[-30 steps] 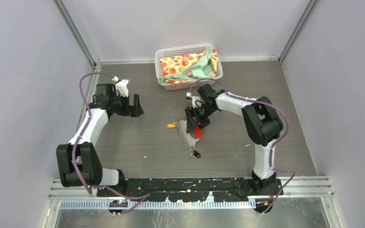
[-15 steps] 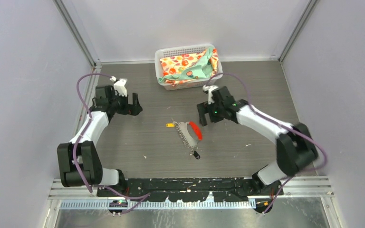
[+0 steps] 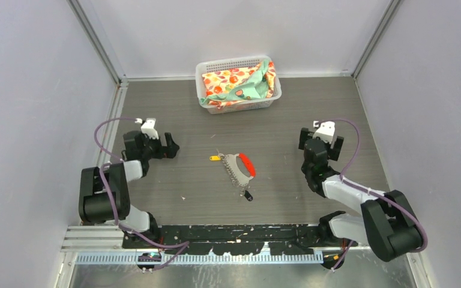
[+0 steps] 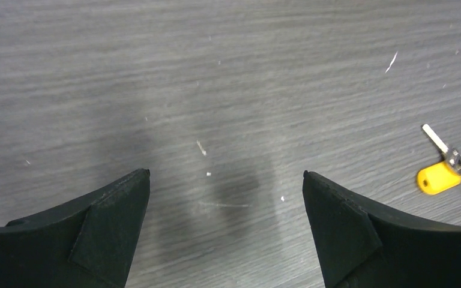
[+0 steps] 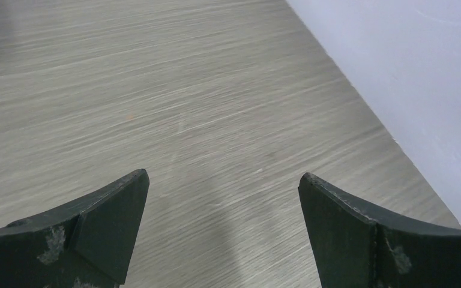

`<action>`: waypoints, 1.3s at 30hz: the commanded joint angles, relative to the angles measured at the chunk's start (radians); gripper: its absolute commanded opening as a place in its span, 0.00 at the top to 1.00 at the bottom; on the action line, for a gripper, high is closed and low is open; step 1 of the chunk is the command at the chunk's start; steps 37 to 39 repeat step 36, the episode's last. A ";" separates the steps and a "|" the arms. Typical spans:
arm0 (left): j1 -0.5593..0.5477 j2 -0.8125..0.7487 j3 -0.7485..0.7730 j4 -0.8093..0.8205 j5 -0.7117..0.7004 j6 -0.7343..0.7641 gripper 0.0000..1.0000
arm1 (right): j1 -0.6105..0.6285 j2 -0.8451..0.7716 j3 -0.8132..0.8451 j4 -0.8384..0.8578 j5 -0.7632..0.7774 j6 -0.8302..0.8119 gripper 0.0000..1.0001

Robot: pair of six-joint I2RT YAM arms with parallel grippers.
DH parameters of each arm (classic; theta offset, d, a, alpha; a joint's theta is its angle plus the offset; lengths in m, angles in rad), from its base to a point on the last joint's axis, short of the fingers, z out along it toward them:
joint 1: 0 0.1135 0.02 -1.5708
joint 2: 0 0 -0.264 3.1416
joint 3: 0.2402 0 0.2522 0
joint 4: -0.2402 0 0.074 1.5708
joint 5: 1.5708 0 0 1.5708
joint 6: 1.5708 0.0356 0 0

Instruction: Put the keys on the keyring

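The keyring (image 3: 236,169), a curved silver chain with a red oblong tag (image 3: 247,164), lies mid-table. The yellow key (image 3: 215,159) lies at its upper left end and also shows at the right edge of the left wrist view (image 4: 437,177). The black-headed key (image 3: 248,195) lies at its lower end. My left gripper (image 3: 169,146) is open and empty, left of the keys. My right gripper (image 3: 318,142) is open and empty, far right of the keyring, over bare table near the right wall.
A white basket (image 3: 209,102) holding patterned cloth (image 3: 235,83) stands at the back centre. Grey walls enclose the table on the left, right and back; the right wall shows in the right wrist view (image 5: 408,72).
My right gripper has let go at the keyring and drawn back far to the right and up. The red tag now lies uncovered. My left arm has folded back and lowered.
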 commanded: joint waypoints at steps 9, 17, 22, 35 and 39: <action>-0.046 0.149 -0.349 1.019 -0.130 -0.012 0.00 | -0.221 0.370 -0.021 0.507 -0.096 0.059 0.00; -0.107 0.062 -0.162 0.545 -0.214 0.037 0.00 | -0.372 0.403 -0.004 0.433 -0.397 0.150 0.00; -0.107 0.071 -0.174 0.585 -0.214 0.035 0.00 | -0.373 0.391 -0.011 0.435 -0.401 0.150 0.00; -0.107 0.078 -0.170 0.590 -0.218 0.034 0.00 | -0.373 0.396 -0.016 0.453 -0.402 0.150 0.00; -0.108 0.075 -0.174 0.593 -0.218 0.033 0.00 | -0.373 0.396 -0.016 0.453 -0.401 0.150 0.00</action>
